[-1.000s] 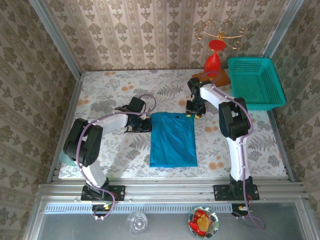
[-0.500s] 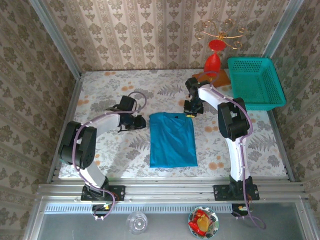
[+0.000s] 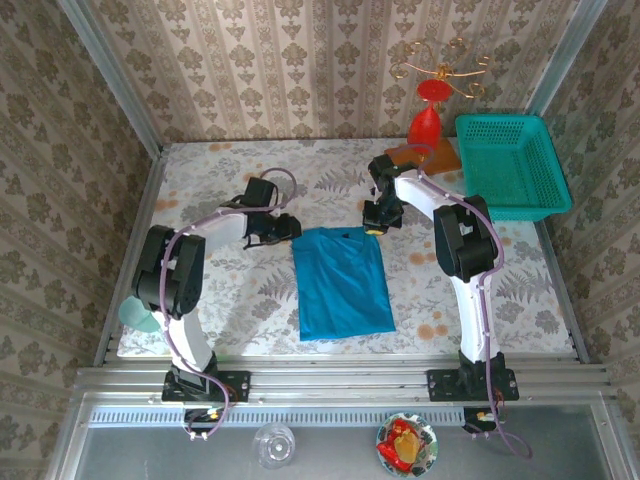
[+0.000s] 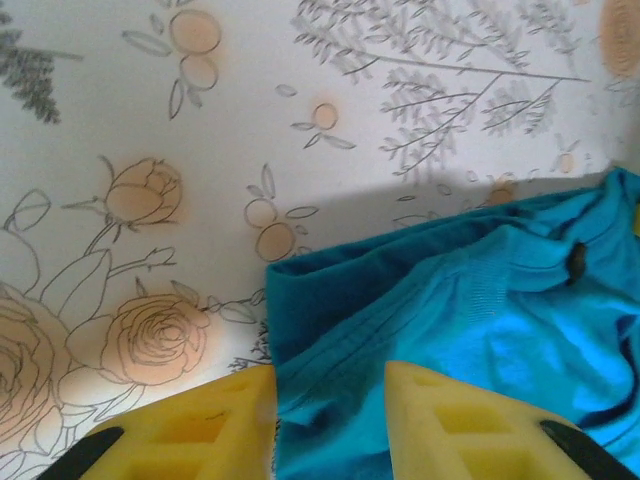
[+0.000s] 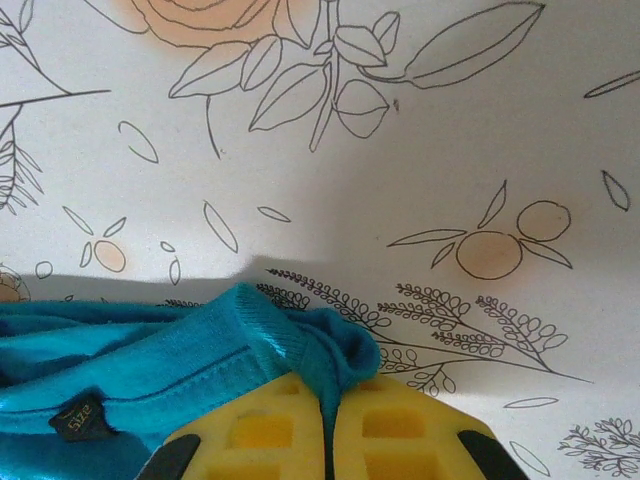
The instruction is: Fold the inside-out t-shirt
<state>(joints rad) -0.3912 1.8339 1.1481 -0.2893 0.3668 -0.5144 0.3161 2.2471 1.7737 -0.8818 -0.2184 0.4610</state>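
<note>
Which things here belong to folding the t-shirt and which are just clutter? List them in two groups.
Part of the job:
- t-shirt, lying flat
- left gripper, jaws apart at a shirt corner
- right gripper, shut on the shirt's edge

Lying about:
- green basket
- red stand
- glass
- small plate

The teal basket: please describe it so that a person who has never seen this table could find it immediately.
Start at the floral table and look to its far right corner. There, beside the red stand with gold wire arms, sits the teal basket. It alone is an open mesh tub; the blue t-shirt lies flat mid-table.
</note>
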